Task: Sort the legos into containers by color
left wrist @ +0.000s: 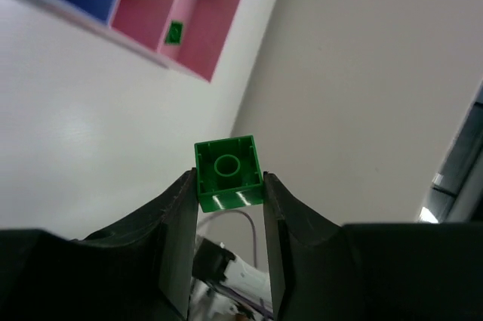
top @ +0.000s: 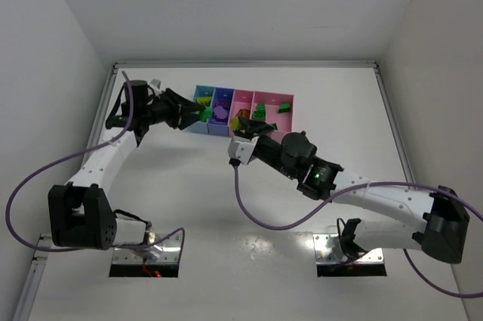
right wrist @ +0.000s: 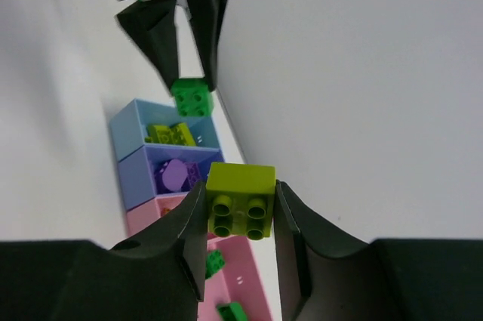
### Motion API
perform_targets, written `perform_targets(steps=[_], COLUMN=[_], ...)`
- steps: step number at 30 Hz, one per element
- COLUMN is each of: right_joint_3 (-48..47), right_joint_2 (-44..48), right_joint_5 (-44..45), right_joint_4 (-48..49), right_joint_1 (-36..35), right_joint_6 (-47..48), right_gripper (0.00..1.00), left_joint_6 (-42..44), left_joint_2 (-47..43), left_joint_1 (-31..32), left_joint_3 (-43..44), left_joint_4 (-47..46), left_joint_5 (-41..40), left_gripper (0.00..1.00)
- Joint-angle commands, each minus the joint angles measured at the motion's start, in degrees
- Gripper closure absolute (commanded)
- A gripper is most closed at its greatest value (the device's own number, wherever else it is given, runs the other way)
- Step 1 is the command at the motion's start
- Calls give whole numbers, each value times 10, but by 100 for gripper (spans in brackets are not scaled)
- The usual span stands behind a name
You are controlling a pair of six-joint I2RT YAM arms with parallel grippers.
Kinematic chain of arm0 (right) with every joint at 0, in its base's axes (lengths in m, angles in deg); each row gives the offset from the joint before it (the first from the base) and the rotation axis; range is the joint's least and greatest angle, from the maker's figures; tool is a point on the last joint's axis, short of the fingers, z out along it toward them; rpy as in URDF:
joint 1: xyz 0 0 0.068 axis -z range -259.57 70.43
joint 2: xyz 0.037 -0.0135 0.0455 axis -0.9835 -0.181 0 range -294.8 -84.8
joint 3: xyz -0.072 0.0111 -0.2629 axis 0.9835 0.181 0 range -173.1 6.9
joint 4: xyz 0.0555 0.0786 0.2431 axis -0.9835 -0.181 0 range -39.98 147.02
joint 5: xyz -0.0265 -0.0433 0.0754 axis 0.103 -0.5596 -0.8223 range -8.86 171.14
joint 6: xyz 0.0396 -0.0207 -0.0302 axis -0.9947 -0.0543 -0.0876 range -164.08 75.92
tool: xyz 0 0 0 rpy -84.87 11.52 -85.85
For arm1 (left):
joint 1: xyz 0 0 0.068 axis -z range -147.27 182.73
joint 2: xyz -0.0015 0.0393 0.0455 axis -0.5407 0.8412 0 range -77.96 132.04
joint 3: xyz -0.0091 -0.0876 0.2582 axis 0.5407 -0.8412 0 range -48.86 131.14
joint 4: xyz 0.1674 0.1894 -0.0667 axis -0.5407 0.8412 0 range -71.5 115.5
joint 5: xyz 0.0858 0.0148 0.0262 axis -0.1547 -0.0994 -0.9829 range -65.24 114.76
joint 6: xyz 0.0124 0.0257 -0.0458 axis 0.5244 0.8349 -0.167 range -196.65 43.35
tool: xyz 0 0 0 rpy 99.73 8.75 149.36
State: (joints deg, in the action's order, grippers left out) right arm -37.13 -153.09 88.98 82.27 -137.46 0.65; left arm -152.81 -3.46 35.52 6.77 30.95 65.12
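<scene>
Left hand (left wrist: 229, 182) gripping green brick (left wrist: 228, 170), right hand (right wrist: 240, 194) gripping lime brick (right wrist: 240, 202), containers (right wrist: 125, 131) near both

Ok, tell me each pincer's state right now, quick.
Left pincer: closed, holding a small green plastic brick.
Right pincer: closed, holding a small yellow-green plastic brick.

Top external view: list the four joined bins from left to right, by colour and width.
In order: light blue bin → blue bin → narrow pink bin → wider pink bin.
</scene>
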Motion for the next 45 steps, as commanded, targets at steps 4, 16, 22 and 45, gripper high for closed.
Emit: perform_targets(steps=[4,16,22,45], right_joint_3=[-18,-79,-98,-258], right_joint_2=[46,77,99,-165], right_joint_5=[73,99,52,-446], right_joint_4=[-106,-252,-287,-210], right_joint_1=[27,208,274,412], right_joint_6=[-169,-379,-458,-764], right_gripper=[100,100,100,100], left_joint_6=[218,372,378,396], left_joint_2=[78,317,406,266], left_joint_1=[-2,179,232,80], left_joint_3=[159,396,464,483], left_joint_4=[35,88,88,76], left_joint_5=[-111,-129,-141,-159], left_gripper=[100,100,100,0])
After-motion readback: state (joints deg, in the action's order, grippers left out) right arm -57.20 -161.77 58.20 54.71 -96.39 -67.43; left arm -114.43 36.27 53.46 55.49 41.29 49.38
